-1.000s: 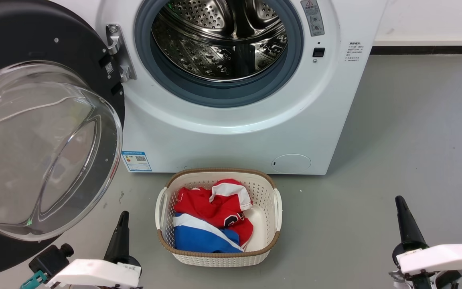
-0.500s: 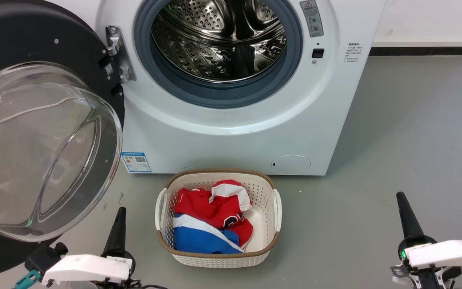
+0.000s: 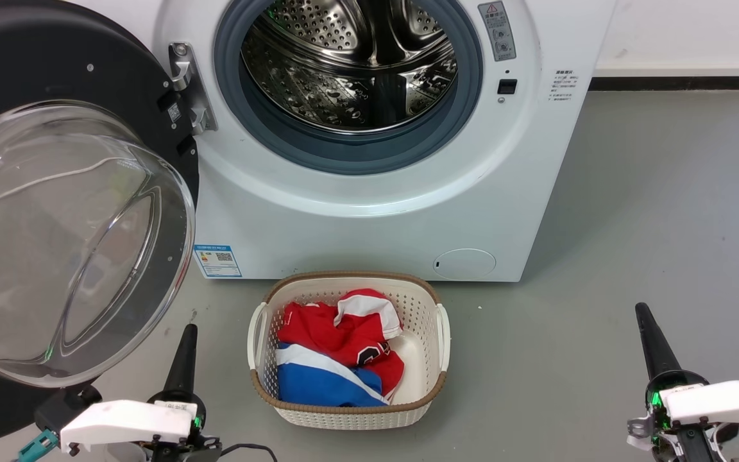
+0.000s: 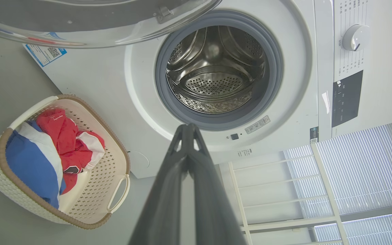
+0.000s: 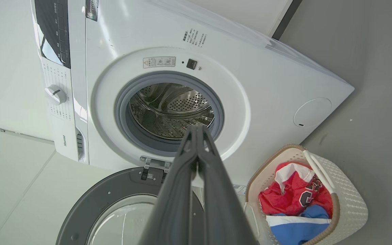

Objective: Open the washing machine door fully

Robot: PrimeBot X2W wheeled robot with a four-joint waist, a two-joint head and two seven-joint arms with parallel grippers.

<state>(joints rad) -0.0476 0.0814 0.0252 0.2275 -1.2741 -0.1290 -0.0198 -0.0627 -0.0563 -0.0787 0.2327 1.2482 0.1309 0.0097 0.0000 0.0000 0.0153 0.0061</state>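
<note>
Head looks down; both wrists face drum

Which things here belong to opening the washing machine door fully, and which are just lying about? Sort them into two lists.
Belong to the job: washing machine door; left gripper; right gripper, both shut.

Lying about: basket; clothes in it; steel drum; round white flap.

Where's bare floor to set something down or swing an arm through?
Free: floor between the laundry basket and the right end effector, continuing past the right side of the washing machine. Crowded: left, where the washing machine door hangs close by the left end effector; only a thin strip separates basket and machine.
</note>
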